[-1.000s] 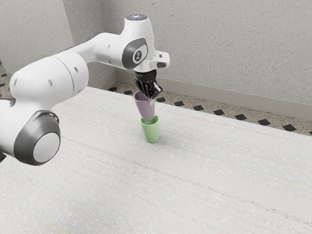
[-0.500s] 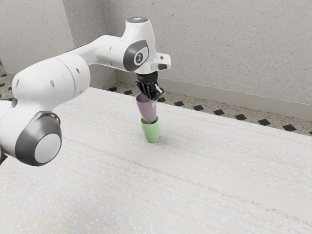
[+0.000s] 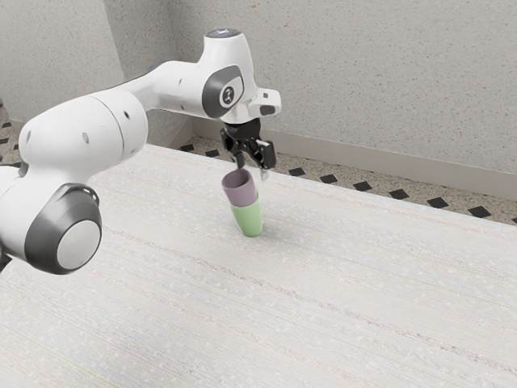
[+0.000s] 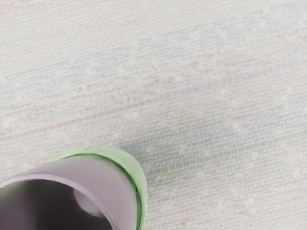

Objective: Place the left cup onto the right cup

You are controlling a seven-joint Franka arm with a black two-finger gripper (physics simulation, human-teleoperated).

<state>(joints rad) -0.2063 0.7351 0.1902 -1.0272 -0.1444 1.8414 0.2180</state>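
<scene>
Jaws of the gripper (image 3: 253, 164) stand parted and hold nothing, just above the purple cup (image 3: 240, 187). The purple cup sits nested in the green cup (image 3: 249, 218), leaning slightly toward the exterior view's left. The green cup stands upright on the pale table (image 3: 388, 267).

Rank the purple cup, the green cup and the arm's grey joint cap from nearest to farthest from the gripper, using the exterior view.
1. Purple cup, just below the gripper, top of the stack.
2. Green cup, under the purple cup.
3. Grey joint cap, far off at the exterior view's left.
</scene>
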